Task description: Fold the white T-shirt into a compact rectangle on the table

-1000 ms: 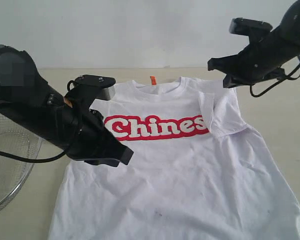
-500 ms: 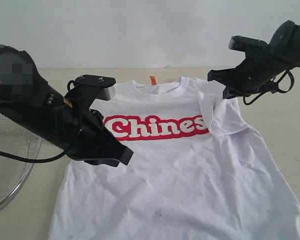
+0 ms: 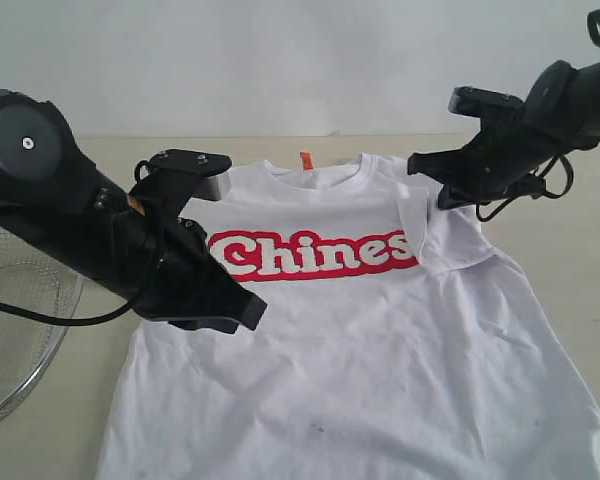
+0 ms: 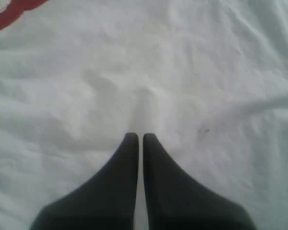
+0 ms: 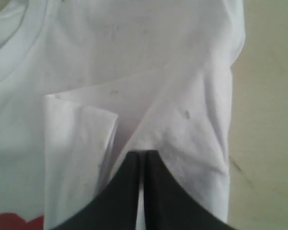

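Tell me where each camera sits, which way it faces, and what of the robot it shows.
Exterior view: off the arms, raised, looking down across the table at the white T-shirt, collar farthest; both arms, left claw and right claw show.
Left wrist view: on the left arm, facing plain shirt cloth; its shut claw tips show.
Right wrist view: on the right arm, facing the folded-in sleeve beside the collar; its shut claw shows.
Shared: exterior and right wrist views both show that folded sleeve.
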`<state>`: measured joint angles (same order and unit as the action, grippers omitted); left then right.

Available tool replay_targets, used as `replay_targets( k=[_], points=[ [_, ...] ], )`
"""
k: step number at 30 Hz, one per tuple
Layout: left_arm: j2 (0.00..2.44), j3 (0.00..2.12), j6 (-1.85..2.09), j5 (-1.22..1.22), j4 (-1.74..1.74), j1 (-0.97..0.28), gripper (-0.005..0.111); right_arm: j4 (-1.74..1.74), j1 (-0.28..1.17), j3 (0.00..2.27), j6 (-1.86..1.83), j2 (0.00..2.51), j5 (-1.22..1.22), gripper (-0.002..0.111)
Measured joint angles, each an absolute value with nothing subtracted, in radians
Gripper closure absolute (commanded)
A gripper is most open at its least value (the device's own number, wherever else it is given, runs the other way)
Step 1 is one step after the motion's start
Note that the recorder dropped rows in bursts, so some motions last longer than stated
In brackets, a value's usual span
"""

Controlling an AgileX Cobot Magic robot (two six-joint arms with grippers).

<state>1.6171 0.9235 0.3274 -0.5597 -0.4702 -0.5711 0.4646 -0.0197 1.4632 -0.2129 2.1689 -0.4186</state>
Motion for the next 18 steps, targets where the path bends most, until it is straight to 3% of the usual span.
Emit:
replay_targets(
  k=[12, 18],
  points=[
    [1.617, 0.923, 0.327, -0.560, -0.470, -0.571, 0.102, 0.275, -0.023, 1.463, -0.083, 2.190, -0.459, 0.108],
    [1.617, 0.923, 0.333, -0.560, -0.470, -0.571, 0.102, 0.268, -0.023, 1.467, -0.068, 2.083, -0.416, 0.108]
  ],
)
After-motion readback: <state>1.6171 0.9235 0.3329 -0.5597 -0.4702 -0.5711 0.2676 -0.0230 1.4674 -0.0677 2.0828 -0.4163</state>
